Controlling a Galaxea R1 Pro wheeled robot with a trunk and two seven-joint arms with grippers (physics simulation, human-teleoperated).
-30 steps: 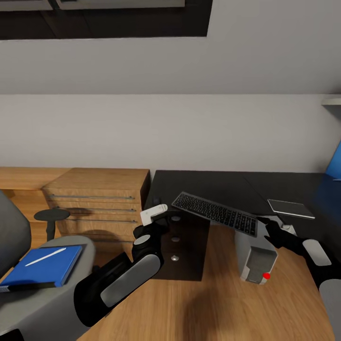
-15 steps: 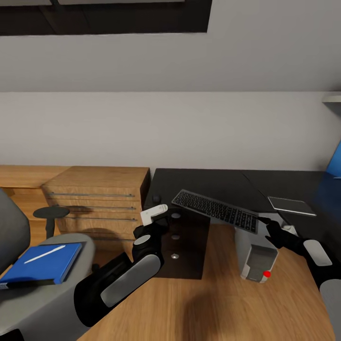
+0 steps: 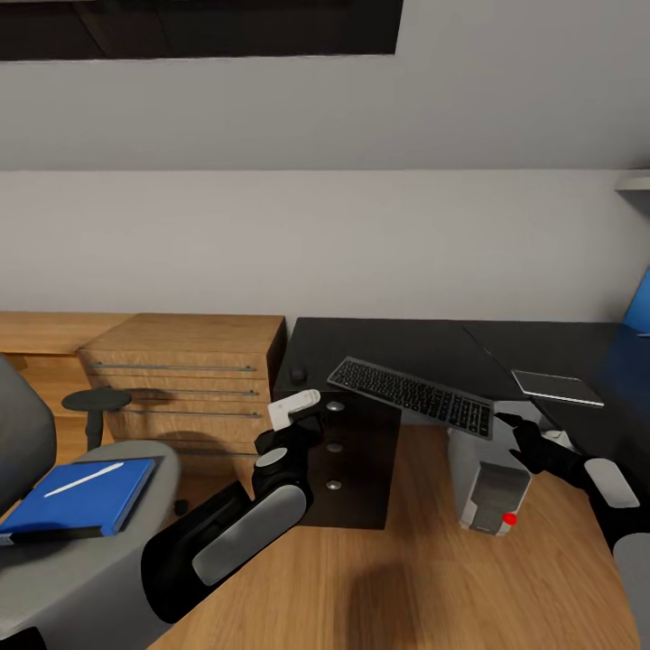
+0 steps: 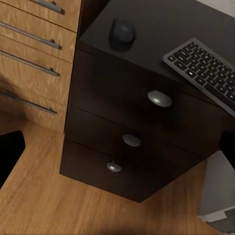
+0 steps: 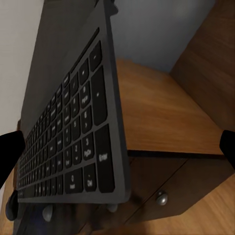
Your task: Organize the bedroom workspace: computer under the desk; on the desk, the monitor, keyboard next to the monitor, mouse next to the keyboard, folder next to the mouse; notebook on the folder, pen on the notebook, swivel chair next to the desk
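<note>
Right gripper clamped on one end of the keyboard, which hangs tilted over the worktop front edge; judged risk: such an end-grip lets it pivot or slip floorward; left gripper's state unreadable.

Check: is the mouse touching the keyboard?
Apart. In the left wrist view, bare desk top separates the mouse from the keyboard.
</note>
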